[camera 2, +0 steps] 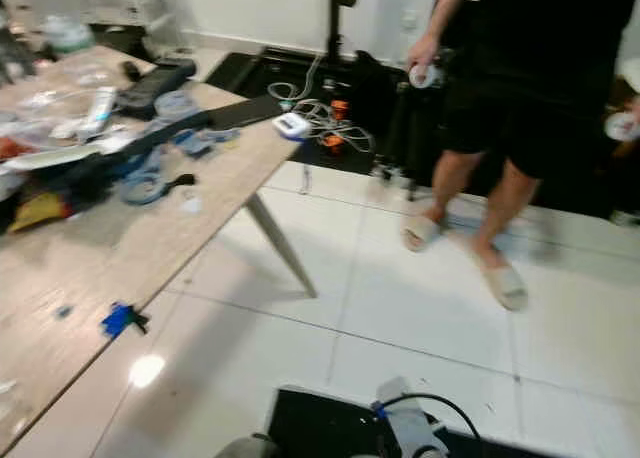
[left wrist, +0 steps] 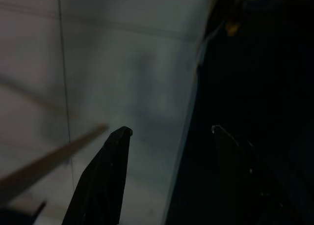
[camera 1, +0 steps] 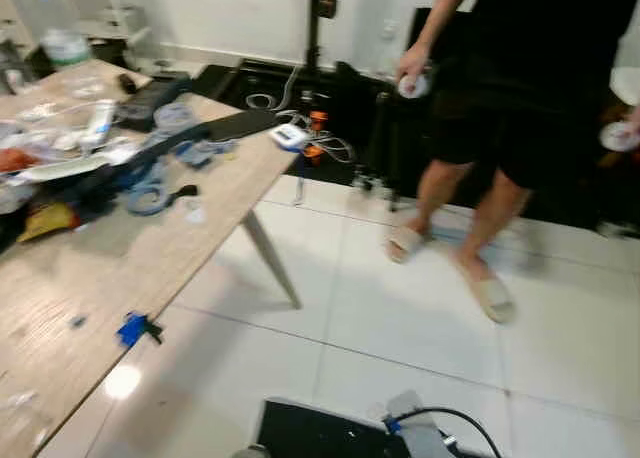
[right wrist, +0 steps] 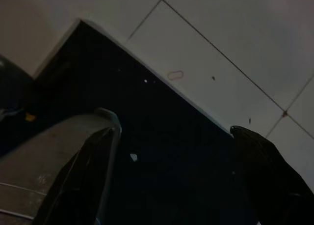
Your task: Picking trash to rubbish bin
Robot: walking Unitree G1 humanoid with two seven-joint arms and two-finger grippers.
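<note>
Table: a long light-wood table with a slanted grey leg point(camera 1: 60, 308) fills the robot's left side; everything below is placed against it.
Trash: a heap of clear plastic wrappers, blue tape rolls and a yellow-red packet point(camera 1: 70, 168) lies on the table's far half, blurred; a small blue scrap point(camera 1: 132, 328) sits near its front edge.
Other clutter: a black remote-like bar point(camera 1: 150, 96) and a white-blue device point(camera 1: 290, 136) rest at the table's far corner.
Floor: glossy white tiles point(camera 1: 400, 308) spread to the right of the table.
Person: a person in black shorts and beige slippers point(camera 1: 500, 128) stands beyond the table's far corner, a white object in each hand.
Bin: cannot tell which thing it is.
Left gripper: point(left wrist: 169, 131) fingers spread apart, empty, over tile and a dark edge.
Right gripper: point(right wrist: 171, 131) fingers spread wide, empty, over a black mat point(right wrist: 162, 151).
</note>
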